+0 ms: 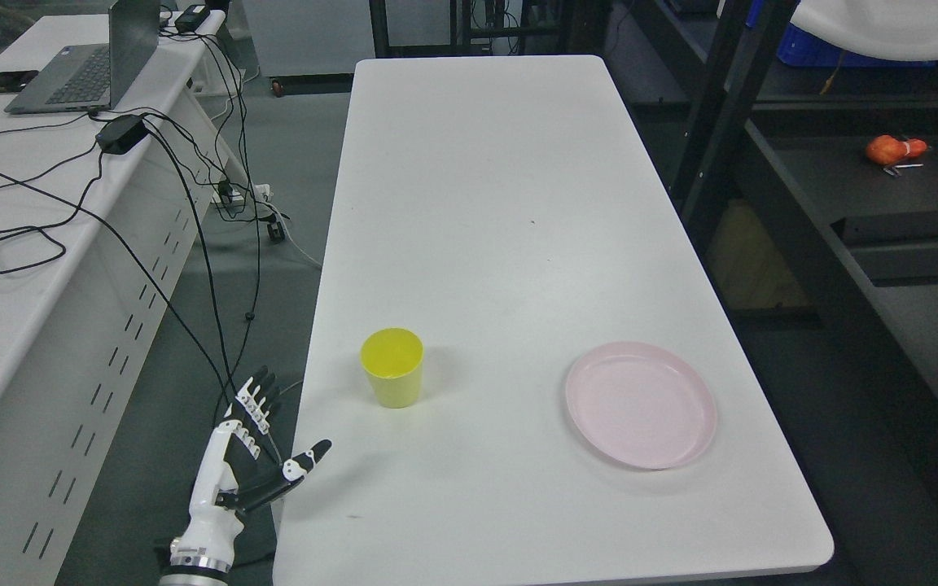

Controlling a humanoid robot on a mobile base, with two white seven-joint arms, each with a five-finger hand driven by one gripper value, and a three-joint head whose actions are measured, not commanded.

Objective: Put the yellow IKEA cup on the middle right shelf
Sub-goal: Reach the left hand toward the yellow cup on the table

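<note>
1. The robot is just getting ready; the reach for the yellow cup (392,367) looks like it is not begun yet.
2. The yellow cup is standing on the white table (485,203), near the table's left edge and toward the near end. Nothing is touching it.
3. The left hand (247,443) is waiting low down, just off the table's left edge, near the cup but apart from it. Its fingers are spread out and it is holding nothing.
4. The right hand is not showing at all.
5. The cup is standing straight up. Its open mouth is pointing up, and its long line is running up and down.
6. A pink plate (641,404) is lying flat on the table, well apart from the cup, on the right.
7. Dark shelves (884,187) are standing to the right of the table.
8. Next, the hand probably needs to move over the table edge, wrap around the cup's side, and keep it upright while lifting.
</note>
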